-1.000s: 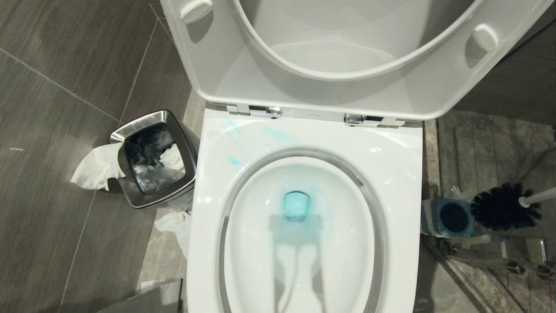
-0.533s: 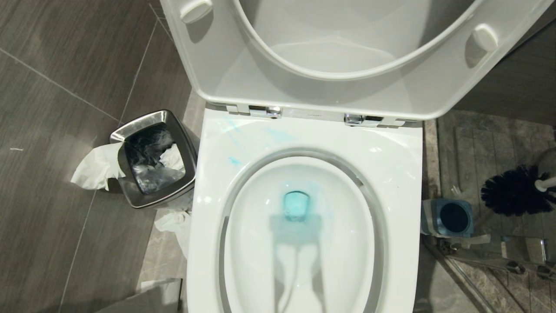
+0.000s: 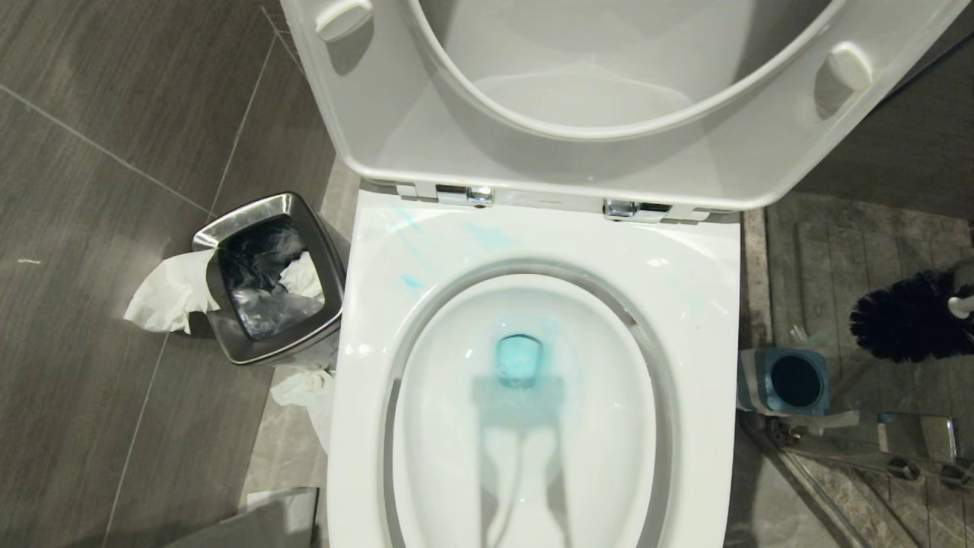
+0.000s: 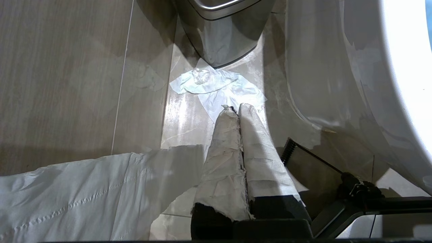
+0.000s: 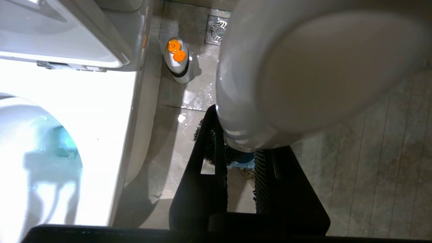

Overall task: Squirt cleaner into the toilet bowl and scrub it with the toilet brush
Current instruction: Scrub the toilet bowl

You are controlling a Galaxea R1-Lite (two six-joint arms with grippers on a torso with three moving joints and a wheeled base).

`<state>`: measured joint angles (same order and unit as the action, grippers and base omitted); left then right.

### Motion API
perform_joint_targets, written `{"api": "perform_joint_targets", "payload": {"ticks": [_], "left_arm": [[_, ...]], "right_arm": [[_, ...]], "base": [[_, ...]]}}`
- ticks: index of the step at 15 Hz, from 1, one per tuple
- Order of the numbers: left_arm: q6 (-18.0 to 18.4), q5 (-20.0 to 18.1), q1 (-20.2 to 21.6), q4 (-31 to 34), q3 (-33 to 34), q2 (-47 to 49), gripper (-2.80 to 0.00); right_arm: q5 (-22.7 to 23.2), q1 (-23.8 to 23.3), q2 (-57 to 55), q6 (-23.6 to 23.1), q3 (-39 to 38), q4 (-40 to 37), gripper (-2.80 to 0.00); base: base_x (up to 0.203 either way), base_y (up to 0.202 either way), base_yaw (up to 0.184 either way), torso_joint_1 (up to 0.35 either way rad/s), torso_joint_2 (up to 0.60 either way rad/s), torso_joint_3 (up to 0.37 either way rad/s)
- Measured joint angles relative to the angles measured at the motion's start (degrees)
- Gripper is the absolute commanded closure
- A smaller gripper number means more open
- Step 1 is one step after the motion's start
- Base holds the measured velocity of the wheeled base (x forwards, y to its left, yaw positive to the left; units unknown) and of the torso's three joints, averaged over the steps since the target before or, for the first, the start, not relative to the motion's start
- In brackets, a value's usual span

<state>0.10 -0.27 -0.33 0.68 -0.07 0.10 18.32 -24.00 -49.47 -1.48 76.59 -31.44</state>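
Observation:
The white toilet bowl (image 3: 708, 304) fills the middle of the head view, seat and lid raised. Turquoise cleaner tints the water at its drain (image 3: 520, 361) and streaks the rim's back left (image 3: 411, 281). The toilet brush's black bristle head (image 3: 909, 316) hangs at the right edge, above the floor beyond the bowl. In the right wrist view my right gripper (image 5: 238, 148) is shut on the brush's rounded white handle (image 5: 314, 74), bristles (image 5: 209, 148) showing below. My left gripper (image 4: 236, 109), fingers wrapped in white, is shut and empty, low beside the bowl's outer wall (image 4: 337, 84).
A blue-and-grey brush holder (image 3: 784, 380) stands on the floor right of the bowl. A steel bin (image 3: 266, 278) with tissue around it sits to the left; crumpled tissue (image 4: 216, 86) lies under my left gripper. A white bottle with an orange cap (image 5: 177, 59) stands near a floor drain (image 5: 217, 27).
The brush head has moved away from above the holder, toward the right edge and farther back in the head view. The left arm and toilet stay as they were.

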Motion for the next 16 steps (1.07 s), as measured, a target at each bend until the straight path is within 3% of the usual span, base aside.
{"api": "perform_joint_targets", "payload": {"ticks": [16], "left_arm": [[0.01,0.02,-0.02,0.03,-0.04,0.00,0.00]], "right_arm": [[0.19,0.00,1.57,0.60,-0.50,-0.04,0.00]], "base": [[0.000,0.000,0.000,0.003,0.00,0.178]]}}
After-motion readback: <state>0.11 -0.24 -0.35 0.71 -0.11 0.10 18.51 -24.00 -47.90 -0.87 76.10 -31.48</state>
